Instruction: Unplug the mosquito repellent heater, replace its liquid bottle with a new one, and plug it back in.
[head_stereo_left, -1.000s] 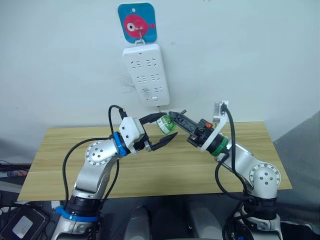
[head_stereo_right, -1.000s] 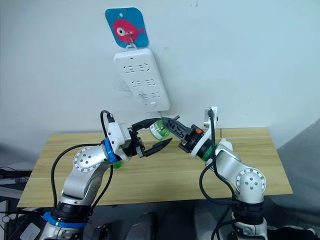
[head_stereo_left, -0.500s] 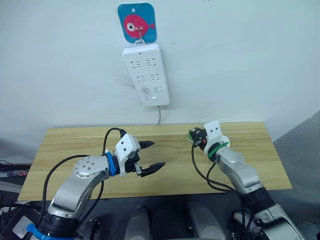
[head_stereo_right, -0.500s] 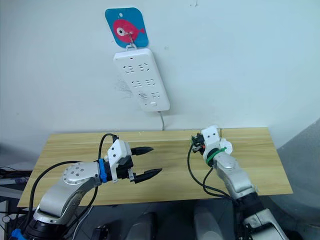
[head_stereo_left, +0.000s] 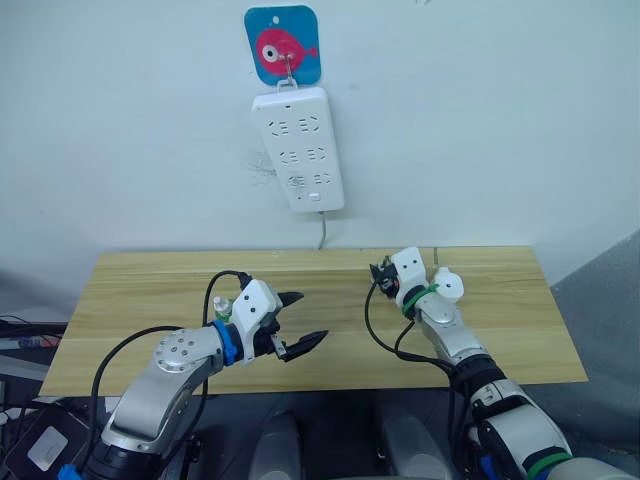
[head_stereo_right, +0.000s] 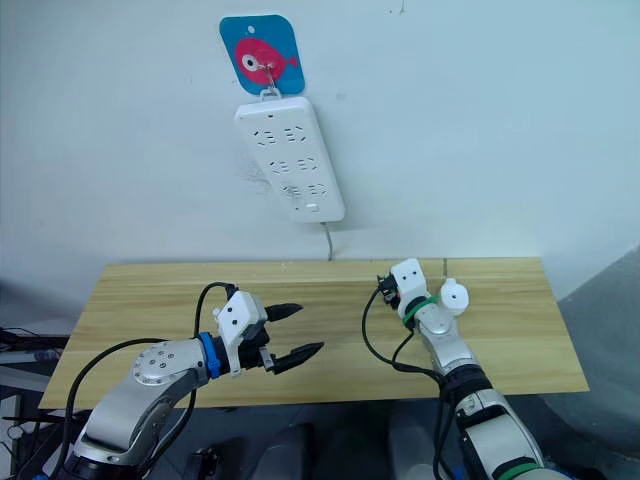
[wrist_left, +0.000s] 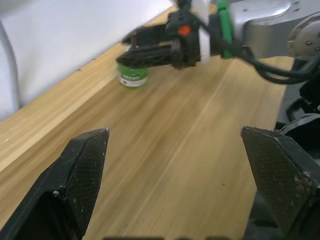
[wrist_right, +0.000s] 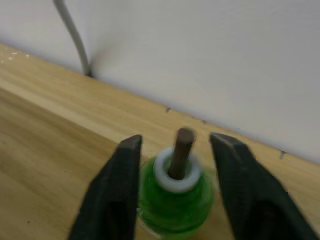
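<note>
Right tool (wrist_right: 172, 200) opening round green bottle (wrist_right: 172, 207) low on worktop (head_stereo_left: 150, 290); wick up, bump tips it. My left tool (wrist_left: 175, 170) gaping, empty.

I see a light wood-grain worktop (head_stereo_left: 150, 285) against a plain white wall (head_stereo_left: 520, 110). White power strip (head_stereo_left: 298, 148) upper centre, hung under a blue card (head_stereo_left: 283, 44) with a pink-red fish. Green bottle (wrist_right: 175, 200) with white collar and brown wick, between the black fingers (wrist_right: 117, 185) of my right hand (wrist_right: 172, 190). Left hand (head_stereo_left: 300, 320) black, white housing, blue wrist ring. Right wrist ring green. White heater (head_stereo_left: 447, 286) centre right. Grey cord (wrist_right: 72, 35) on the wall.
</note>
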